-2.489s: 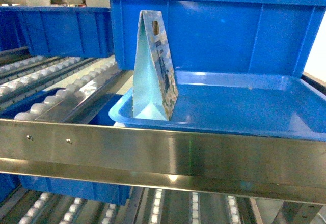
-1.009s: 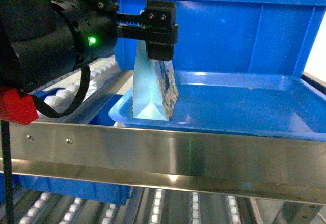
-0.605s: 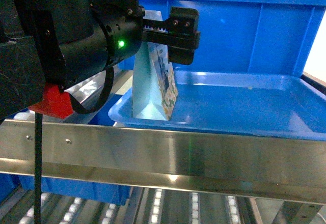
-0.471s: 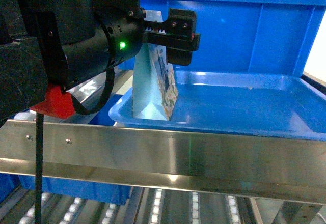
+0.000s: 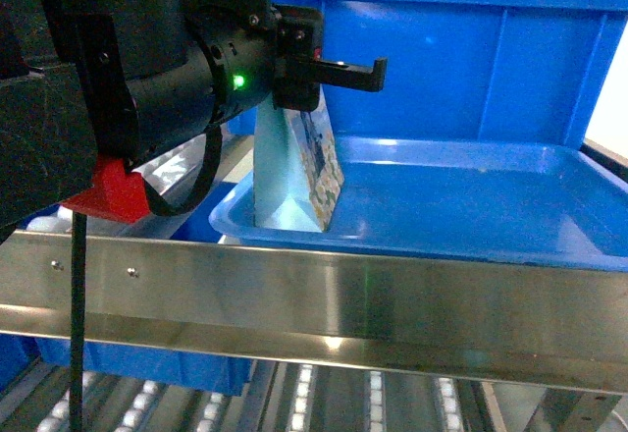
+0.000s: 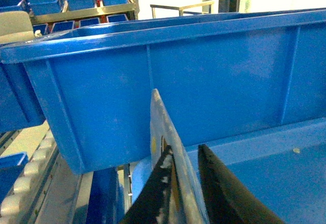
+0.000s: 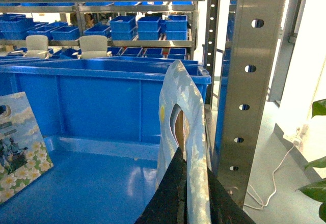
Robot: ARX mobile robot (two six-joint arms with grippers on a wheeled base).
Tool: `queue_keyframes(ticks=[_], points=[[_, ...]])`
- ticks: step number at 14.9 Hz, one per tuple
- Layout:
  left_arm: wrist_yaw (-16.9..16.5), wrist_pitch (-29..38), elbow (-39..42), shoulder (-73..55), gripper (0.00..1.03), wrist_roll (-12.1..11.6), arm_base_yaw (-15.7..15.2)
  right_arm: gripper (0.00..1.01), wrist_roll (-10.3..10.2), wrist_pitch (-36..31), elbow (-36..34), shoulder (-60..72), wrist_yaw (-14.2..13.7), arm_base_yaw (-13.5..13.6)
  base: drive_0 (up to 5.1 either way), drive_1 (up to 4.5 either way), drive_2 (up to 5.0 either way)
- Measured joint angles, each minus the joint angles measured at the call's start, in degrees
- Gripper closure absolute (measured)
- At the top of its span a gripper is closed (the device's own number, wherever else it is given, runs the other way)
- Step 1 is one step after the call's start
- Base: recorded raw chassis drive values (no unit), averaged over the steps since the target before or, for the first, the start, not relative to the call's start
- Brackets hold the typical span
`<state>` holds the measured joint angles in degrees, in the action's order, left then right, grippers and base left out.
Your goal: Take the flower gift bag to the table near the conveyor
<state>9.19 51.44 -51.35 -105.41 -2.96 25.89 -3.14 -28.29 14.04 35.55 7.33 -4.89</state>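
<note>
- The flower gift bag (image 5: 294,172) stands upright in the near left corner of a shallow blue tray (image 5: 471,206). Its pale blue gusset side faces the head camera and its flower-printed face is turned to the right.
- The tray sits on the conveyor (image 5: 392,299), just behind its shiny steel front rail. White rollers (image 6: 25,183) run off to the left of it.
- The left gripper (image 5: 304,79) is at the top of the bag. In the left wrist view its two dark fingers (image 6: 158,188) close in on the thin top edge from either side and appear to pinch it.
- A deep blue bin (image 5: 442,59) stands right behind the tray. Its wall fills the background and nothing inside it can be seen.
- The bulky black left arm (image 5: 128,88) hides the upper part of the bag and most of the lanes on the left in the head view.
- The right gripper (image 7: 189,183) does not show in the head view. In its own wrist view it is clamped on a pale blue bag (image 7: 186,117) with an oval cut-out, seen edge-on, so its faces cannot be made out.
- In that same view the flower gift bag is cut off by the left edge of the picture.
- Beyond stand a perforated steel upright (image 7: 254,81) and shelves of blue bins (image 7: 153,28); what those bins hold is too small to tell.
</note>
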Motion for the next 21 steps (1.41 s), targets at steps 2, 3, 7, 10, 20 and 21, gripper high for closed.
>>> queue_keyframes(ticks=[2,3,7,10,20,21], points=[[0.85,-0.13,0.02,0.00,1.01,0.94,0.28,0.99,0.00,0.00,0.00,0.00,0.00,0.00,0.0,0.00,0.0],[1.29,-0.07,0.02,0.00,1.01,1.07,0.28,0.99,0.00,0.00,0.00,0.00,0.00,0.00,0.0,0.00,0.0],[4.74,2.01,1.49,0.61,1.01,1.31,0.28,0.99,0.00,0.00,0.00,0.00,0.00,0.00,0.0,0.00,0.0],[7.17,5.25,3.78,4.83,1.01,0.96,0.02,0.99,0.00,0.00,0.00,0.00,0.00,0.00,0.0,0.00,0.0],[8.39,2.91,22.77,35.39,1.01,-2.03,-10.05,0.99,0.00,0.00,0.00,0.00,0.00,0.00,0.0,0.00,0.0],[8.41,1.95,23.37,36.65,1.01,-2.01,-10.60,0.99,0.00,0.00,0.00,0.00,0.00,0.00,0.0,0.00,0.0]])
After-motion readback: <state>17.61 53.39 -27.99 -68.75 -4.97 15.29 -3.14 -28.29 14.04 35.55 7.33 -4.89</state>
